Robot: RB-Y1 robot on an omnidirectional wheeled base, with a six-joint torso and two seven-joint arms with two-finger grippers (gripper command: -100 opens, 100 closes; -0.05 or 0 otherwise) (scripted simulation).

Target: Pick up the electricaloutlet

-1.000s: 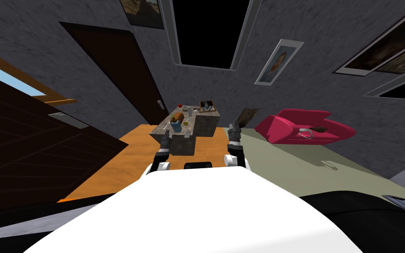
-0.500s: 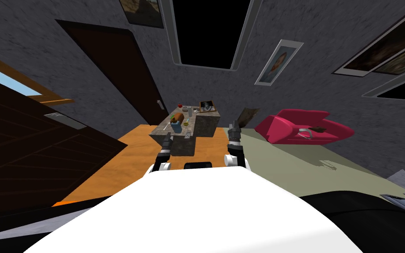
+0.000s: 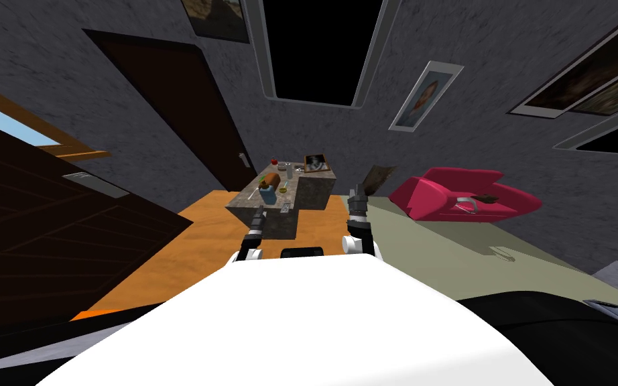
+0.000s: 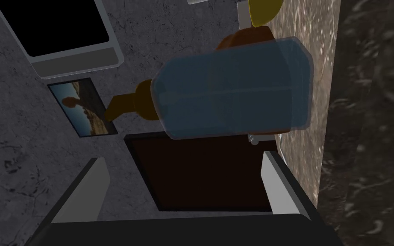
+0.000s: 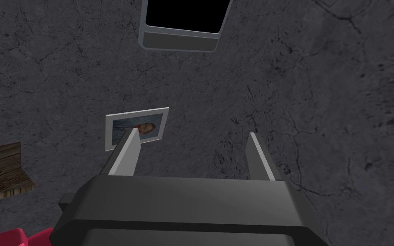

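A small pale plate, the electrical outlet (image 3: 285, 208), lies flat near the front edge of the stone-topped table (image 3: 314, 186). My left gripper (image 3: 258, 215) hovers at that front edge, just left of the outlet, open and holding nothing. In the left wrist view, the open left gripper (image 4: 184, 171) faces a translucent blue container (image 4: 234, 87) with a brown bottle (image 4: 134, 102) behind it. My right gripper (image 3: 356, 193) is raised to the right of the table, and its fingers (image 5: 125, 154) stand open and hold nothing.
On the table stand a brown loaf-like item (image 3: 272, 178), a red fruit (image 3: 274, 161), a grey cup (image 3: 290, 170) and a photo frame (image 3: 316, 162). A dark door (image 3: 167, 107) is behind, a dark cabinet (image 3: 46, 234) at left, a red sofa (image 3: 468, 193) at right.
My left gripper has drawn back a little toward me along the table's front. The whole head view has shifted slightly, so my body moved. The right arm is unchanged.
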